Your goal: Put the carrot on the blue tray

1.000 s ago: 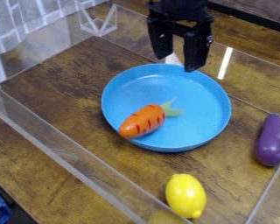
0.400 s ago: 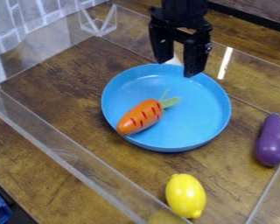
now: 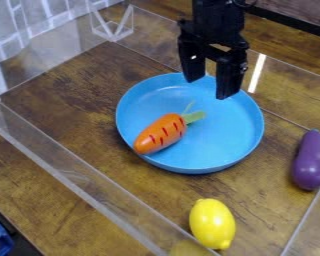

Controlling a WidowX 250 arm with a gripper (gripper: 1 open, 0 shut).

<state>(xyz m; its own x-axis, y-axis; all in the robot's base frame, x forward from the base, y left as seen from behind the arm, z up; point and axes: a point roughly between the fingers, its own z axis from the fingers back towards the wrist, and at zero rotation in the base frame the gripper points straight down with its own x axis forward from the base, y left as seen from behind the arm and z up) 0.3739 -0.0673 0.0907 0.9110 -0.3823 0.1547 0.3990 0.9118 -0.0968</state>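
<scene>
The orange carrot (image 3: pixel 164 132) with its pale green top lies inside the blue tray (image 3: pixel 236 140), left of the tray's middle, leaves pointing toward the upper right. My black gripper (image 3: pixel 210 78) hangs over the tray's far rim, pointing nearly straight down. Its two fingers stand apart with nothing between them, so it is open. It is up and to the right of the carrot and does not touch it.
A yellow lemon (image 3: pixel 212 223) lies near the front edge. A purple eggplant (image 3: pixel 308 160) rests at the right. Clear plastic walls (image 3: pixel 69 160) run along the left and front of the wooden table.
The gripper has shifted slightly down and to the right over the tray's far rim, still open. The carrot has settled a little up and to the left in the tray.
</scene>
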